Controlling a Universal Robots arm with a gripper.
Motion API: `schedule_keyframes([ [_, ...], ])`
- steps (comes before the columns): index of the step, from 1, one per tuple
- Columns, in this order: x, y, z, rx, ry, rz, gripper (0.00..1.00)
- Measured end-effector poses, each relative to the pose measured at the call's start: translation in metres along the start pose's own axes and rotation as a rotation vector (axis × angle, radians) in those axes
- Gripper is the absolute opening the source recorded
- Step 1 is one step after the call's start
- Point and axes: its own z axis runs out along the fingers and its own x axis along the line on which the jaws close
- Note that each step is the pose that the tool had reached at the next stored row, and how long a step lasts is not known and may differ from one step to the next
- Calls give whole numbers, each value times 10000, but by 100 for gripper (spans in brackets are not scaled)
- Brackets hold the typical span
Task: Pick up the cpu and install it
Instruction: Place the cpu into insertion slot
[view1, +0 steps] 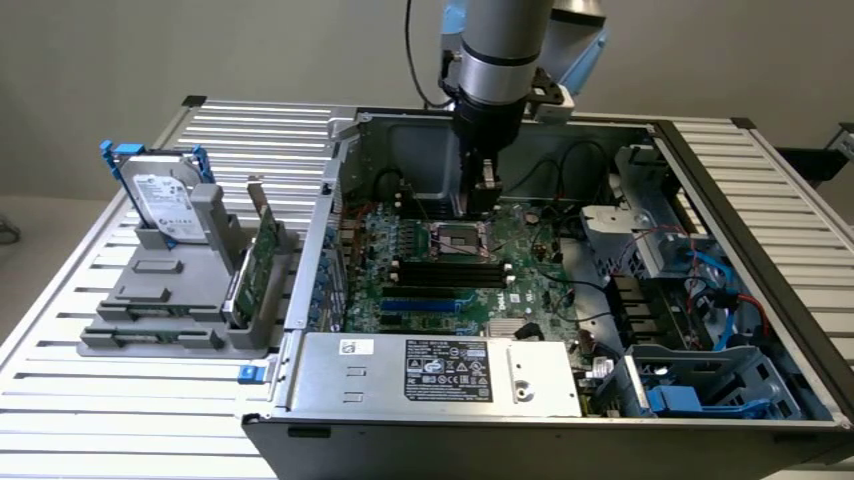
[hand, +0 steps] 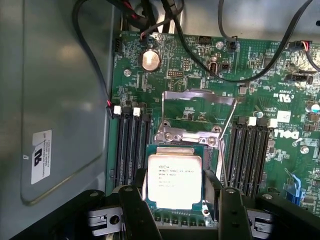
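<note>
- The Universal Robots arm (view1: 501, 50) is reaching down into an open computer case (view1: 534, 450) that is lying on a slatted metal table (view1: 107, 400).
- The gripper (view1: 478, 195) is hanging over the middle of the green motherboard (hand: 260, 65), directly above the processor socket (view1: 465, 242).
- The cpu (hand: 175, 180) is being held flat above the board, silvery top and printed lettering facing up, with its thin green rim showing around the edge.
- The black fingers (hand: 134, 210) are standing apart, one on each side of the cpu; they are flanking it and clamping it.
- The socket's metal load plate (hand: 197, 100) is standing swung open on the far side of the cpu, leaving the socket uncovered.
- Black memory slots (hand: 131, 145) are running along both sides of the socket, and a round coin battery (hand: 150, 60) is sitting farther up the board under a bundle of black cables (hand: 165, 12).
- At the case's near edge, a power supply (view1: 441, 370) is showing its labelled top.
- At the exterior view's left, outside the case, a hard drive (view1: 167, 205) with a blue bracket is standing upright in a gray holder (view1: 154, 300), with a thin green circuit card (view1: 254, 265) standing just beside it.
</note>
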Motion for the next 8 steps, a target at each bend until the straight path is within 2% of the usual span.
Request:
schedule_keyframes([
  [5, 27, -49, 91, -14, -143, 292, 55],
  [8, 41, -75, 135, -25, -203, 470, 55],
])
